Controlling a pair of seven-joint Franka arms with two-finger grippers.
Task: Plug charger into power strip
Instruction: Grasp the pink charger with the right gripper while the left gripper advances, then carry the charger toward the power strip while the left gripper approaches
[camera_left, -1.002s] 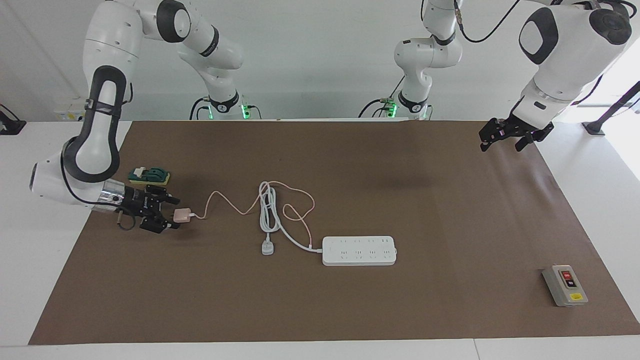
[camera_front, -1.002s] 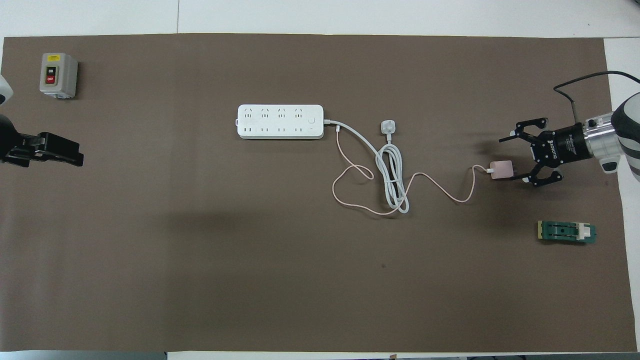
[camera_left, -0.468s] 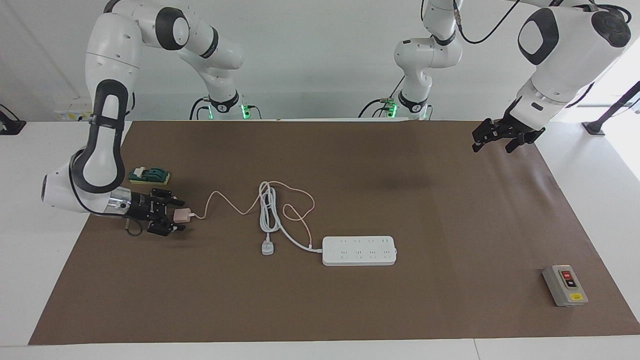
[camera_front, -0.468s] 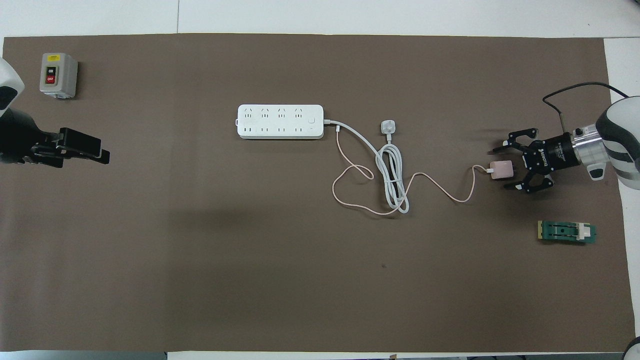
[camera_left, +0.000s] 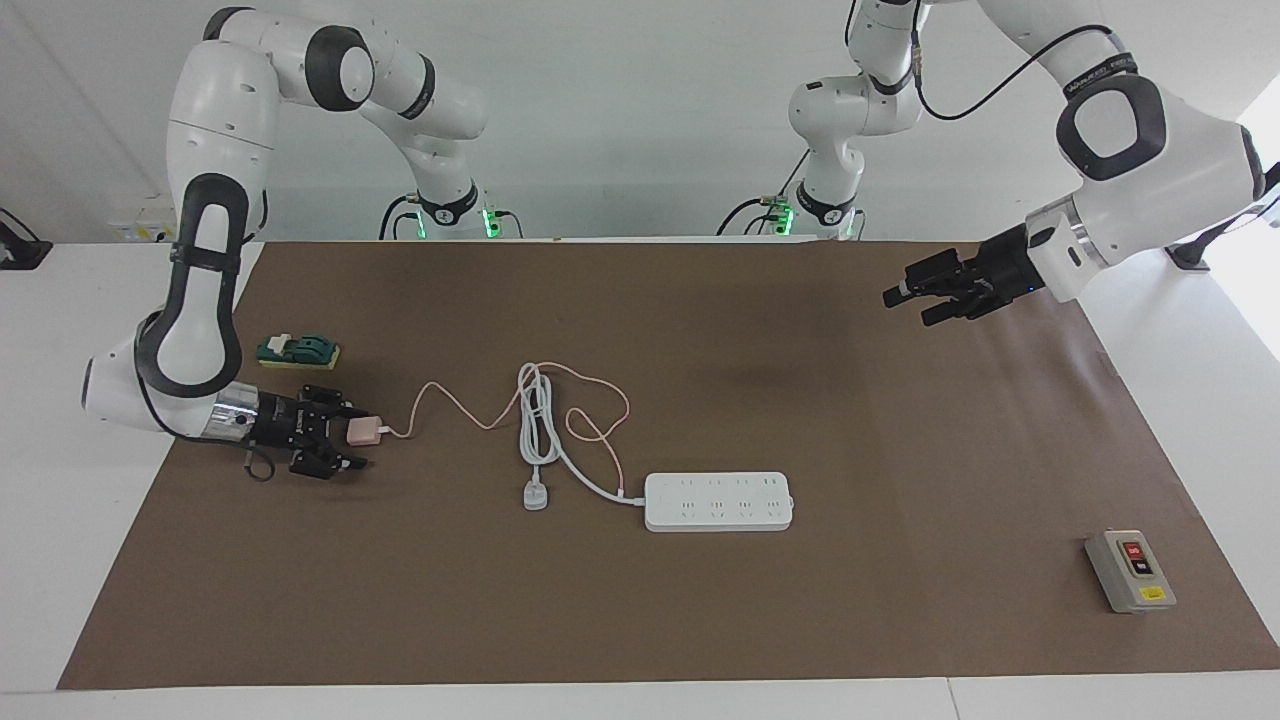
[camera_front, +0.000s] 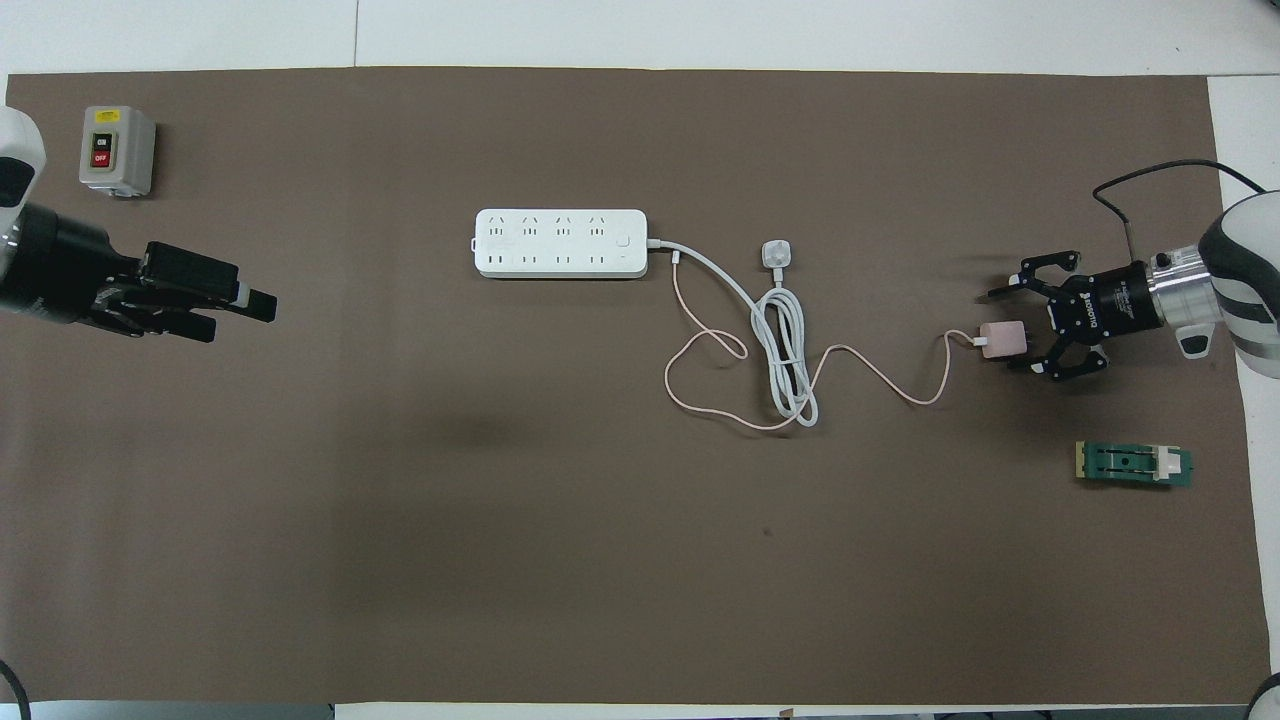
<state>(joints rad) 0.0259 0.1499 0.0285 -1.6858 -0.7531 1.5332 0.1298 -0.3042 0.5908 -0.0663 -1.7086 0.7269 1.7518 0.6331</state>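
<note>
Two arms are busy at once. Down at its own end of the table, the right gripper (camera_left: 352, 437) slants down low to the brown mat (camera_left: 640, 620) with the pale-pink charger (camera_left: 364, 431) sitting between its fingertips. A second ago those fingers stood wider around the cube; now they have drawn in closer, though a wide gap still shows on one side, so I would call them closing and not yet clamped. The charger's thin pink cable (camera_front: 870, 372) loops loosely toward the white power strip (camera_front: 560, 243), which lies flat mid-table, well apart from the charger, with its own thick cord and three-pin plug (camera_front: 777, 252) beside it. The left gripper (camera_left: 905, 301), fingers spread and holding nothing, has swung in from the mat's edge and hangs over the bare mat near the grey switch box (camera_front: 117, 150). To my eye the pick-up is about to lock, and the carry and insertion are all to come.
</note>
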